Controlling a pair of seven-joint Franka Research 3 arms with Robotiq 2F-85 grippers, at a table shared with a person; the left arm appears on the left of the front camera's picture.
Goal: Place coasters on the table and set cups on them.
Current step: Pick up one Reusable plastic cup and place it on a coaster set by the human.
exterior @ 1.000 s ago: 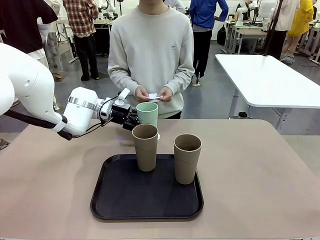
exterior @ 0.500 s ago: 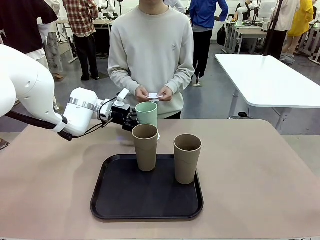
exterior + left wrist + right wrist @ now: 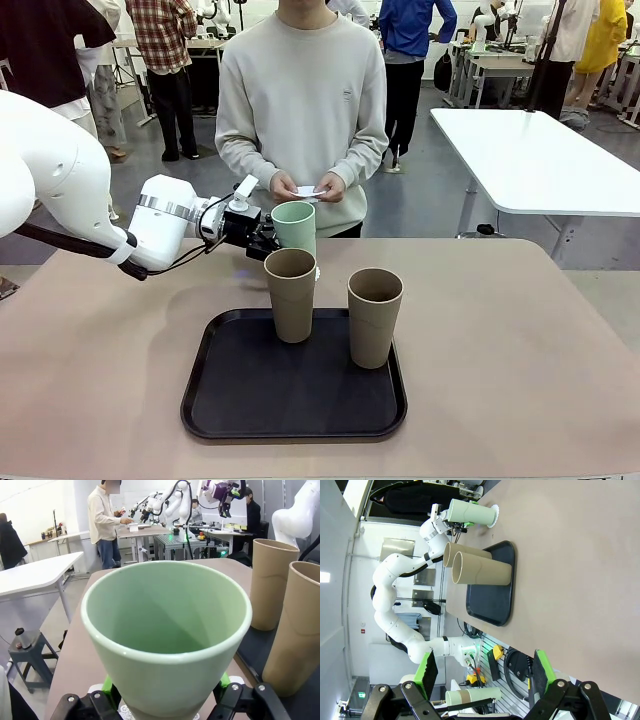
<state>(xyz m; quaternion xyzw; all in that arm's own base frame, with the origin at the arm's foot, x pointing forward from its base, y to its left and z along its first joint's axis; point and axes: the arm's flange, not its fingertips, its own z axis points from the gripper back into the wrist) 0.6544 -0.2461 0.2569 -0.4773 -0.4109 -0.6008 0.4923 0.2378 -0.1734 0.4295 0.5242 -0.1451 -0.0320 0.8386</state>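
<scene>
**Front view**
- 1 set, my left fingers (image 3: 268,242): black, on the white arm coming in from the left. They are clamped on the side of item 2.
- 1 pale mint green tapered matte tumbler (image 3: 295,226): upright, at the far side of the wide beige-tan matte surface (image 3: 500,330), beyond the tray.
- 1 black rounded-square tray (image 3: 250,395): lies at the middle of the surface.
- 1 tall tan-brown tapered tumbler (image 3: 290,295): upright at the tray's far edge, just in front of the mint tumbler.
- 1 second tan-brown tumbler (image 3: 375,317): upright on the tray, to the right of the first and apart from it.
- 1 white scalloped paper doily (image 3: 317,271): only a sliver shows, on the surface behind the first tan tumbler.
- The person's hands (image 3: 284,186): at the far side, holding small white paper pieces (image 3: 308,191) between them.

**Left wrist view**
- Mint tumbler (image 3: 165,630): seated between my green pads (image 3: 107,686), which press on its lower wall from both sides.
- Doily (image 3: 125,713): its lacy edge shows just beneath the tumbler's base.
- 2 tan tumblers (image 3: 269,580), (image 3: 300,630): at the right, on the tray (image 3: 250,650).

**Right wrist view** (rolled sideways)
- 1 set, my right fingers (image 3: 484,675): spread wide apart, nothing between them, well apart from the tray.
- Mint tumbler (image 3: 470,512): its base meets the doily (image 3: 495,516) on the surface (image 3: 580,580), with my left fingers at its side.
- 2 tan tumblers (image 3: 480,570): standing on the tray (image 3: 490,600).
</scene>
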